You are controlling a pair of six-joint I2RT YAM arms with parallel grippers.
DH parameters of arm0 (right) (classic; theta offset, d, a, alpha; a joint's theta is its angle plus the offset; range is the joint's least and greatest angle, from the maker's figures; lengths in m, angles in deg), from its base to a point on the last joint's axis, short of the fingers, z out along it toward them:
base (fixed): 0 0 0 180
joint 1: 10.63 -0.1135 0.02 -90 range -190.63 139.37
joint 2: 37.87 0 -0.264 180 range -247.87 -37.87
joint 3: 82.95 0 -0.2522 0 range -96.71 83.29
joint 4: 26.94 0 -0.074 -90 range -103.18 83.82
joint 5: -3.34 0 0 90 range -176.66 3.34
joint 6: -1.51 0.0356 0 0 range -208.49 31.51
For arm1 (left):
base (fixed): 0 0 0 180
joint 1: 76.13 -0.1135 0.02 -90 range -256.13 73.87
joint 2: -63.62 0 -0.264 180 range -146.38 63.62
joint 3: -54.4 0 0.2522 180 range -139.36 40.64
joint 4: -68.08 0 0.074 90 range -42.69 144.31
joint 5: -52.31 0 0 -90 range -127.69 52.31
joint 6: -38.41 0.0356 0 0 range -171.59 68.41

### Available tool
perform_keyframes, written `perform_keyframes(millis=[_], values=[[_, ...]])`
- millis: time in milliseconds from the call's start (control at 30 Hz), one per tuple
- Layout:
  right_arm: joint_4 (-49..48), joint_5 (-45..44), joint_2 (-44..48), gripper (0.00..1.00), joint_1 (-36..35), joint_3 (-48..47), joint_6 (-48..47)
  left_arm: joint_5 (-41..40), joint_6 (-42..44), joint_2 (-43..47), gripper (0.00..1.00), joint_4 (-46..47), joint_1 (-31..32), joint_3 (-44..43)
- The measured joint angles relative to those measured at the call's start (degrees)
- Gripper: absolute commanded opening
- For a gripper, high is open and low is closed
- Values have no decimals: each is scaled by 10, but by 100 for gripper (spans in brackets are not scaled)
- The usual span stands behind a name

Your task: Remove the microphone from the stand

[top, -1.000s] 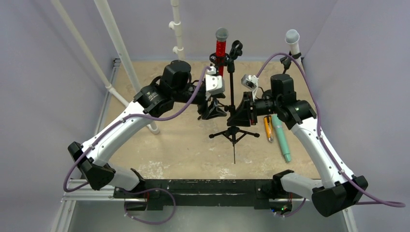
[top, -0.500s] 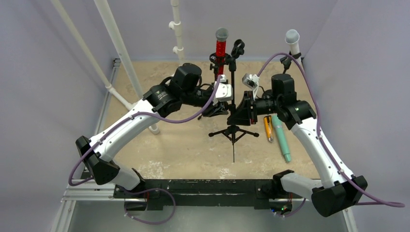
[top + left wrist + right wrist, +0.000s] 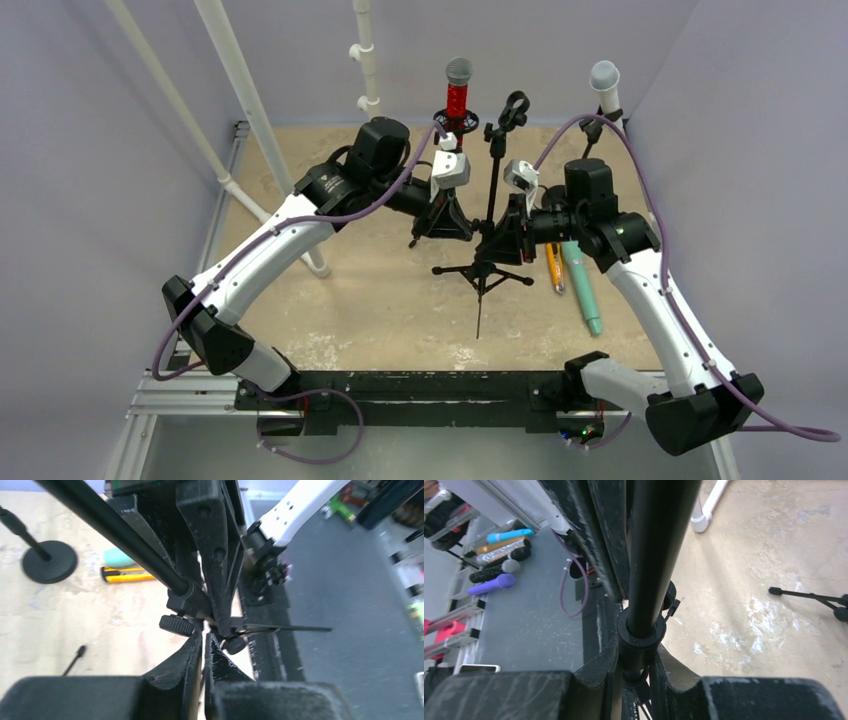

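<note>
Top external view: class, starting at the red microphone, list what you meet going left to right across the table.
red microphone → black tripod stand → orange tool → teal microphone. The grey-headed microphone at the far right overlaps the teal one only in left-to-right position, so it is left out.

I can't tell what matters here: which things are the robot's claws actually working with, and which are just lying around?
In the job:
black tripod stand
right claw, shut on its pole
left claw, shut beside its knob

Lying about:
teal microphone and orange-and-black stick, flat on the table
red microphone, in its own stand
white pipes
</note>
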Motion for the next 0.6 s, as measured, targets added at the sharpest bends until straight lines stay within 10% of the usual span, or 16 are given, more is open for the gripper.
perform_keyframes(millis=[233,600], values=[[20,-27,1,0,3,0,-20,39,-12,-7,46,-1,-11,-8],[24,-6,-7,0,0,0,-13,-146,133,4,54,-18,44,-9]])
